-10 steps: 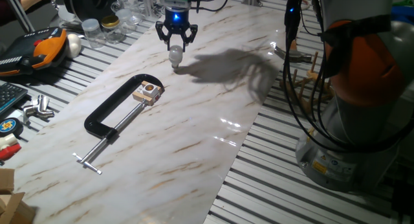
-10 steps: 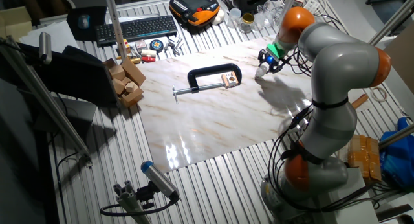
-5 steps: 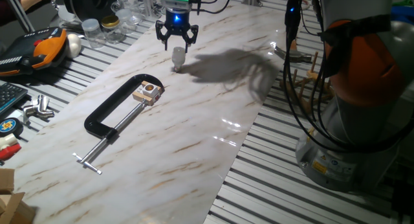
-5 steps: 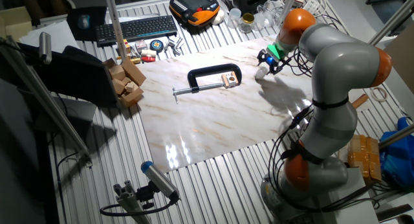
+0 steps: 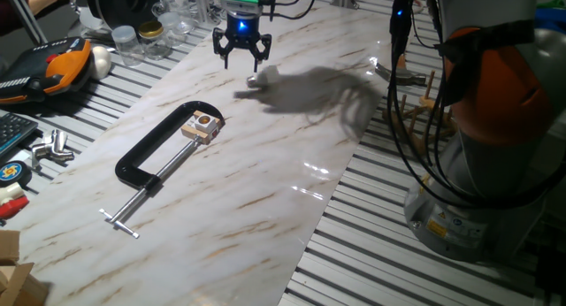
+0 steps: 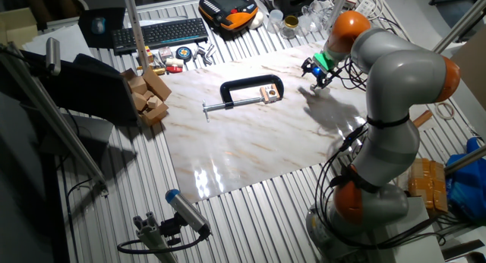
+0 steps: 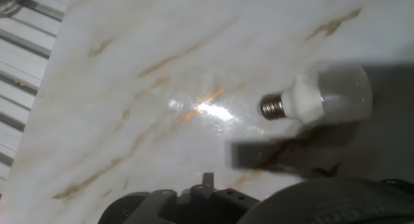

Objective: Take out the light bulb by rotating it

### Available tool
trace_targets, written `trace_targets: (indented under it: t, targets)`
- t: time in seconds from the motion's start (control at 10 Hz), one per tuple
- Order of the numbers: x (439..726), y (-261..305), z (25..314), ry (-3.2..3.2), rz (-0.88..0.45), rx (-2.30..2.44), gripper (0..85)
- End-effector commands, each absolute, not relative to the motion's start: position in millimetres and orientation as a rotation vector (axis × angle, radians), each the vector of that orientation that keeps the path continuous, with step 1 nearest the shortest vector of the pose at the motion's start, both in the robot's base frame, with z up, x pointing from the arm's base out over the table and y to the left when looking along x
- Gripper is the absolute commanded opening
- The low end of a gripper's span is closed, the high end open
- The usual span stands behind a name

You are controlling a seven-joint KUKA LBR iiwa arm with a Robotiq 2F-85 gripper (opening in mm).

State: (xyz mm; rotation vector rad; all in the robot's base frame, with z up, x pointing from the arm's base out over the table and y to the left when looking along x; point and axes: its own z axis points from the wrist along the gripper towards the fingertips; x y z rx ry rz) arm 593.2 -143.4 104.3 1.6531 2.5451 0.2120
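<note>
On marble table (image 5: 265, 191): light bulb (image 7: 326, 96) on side, no readable marking; tool (image 5: 240, 52) above, released, empty.

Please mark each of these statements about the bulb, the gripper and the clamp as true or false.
1. The light bulb lies on its side on the marble board. True.
2. The gripper holds the light bulb between its jaws. False: the jaws are open and empty, and the bulb lies apart from them on the board.
3. The wooden block sits in the black C-clamp. True.
4. The light bulb is screwed into the wooden block. False: the block's round socket hole is empty, and the bulb lies far from it, near the gripper.
5. The screw base of the bulb is visible in the hand view. True.
</note>
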Motion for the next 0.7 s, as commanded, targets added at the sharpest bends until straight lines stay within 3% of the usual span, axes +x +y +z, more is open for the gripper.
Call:
trace_targets:
  t: [0.0,0.2,0.6]
  targets:
    - [593,-143,105,2.546,0.213,1.648,68.0]
    - [595,-139,107,2.551,0.219,1.637,68.0]
    - [601,-120,114,2.565,0.246,1.581,0.0]
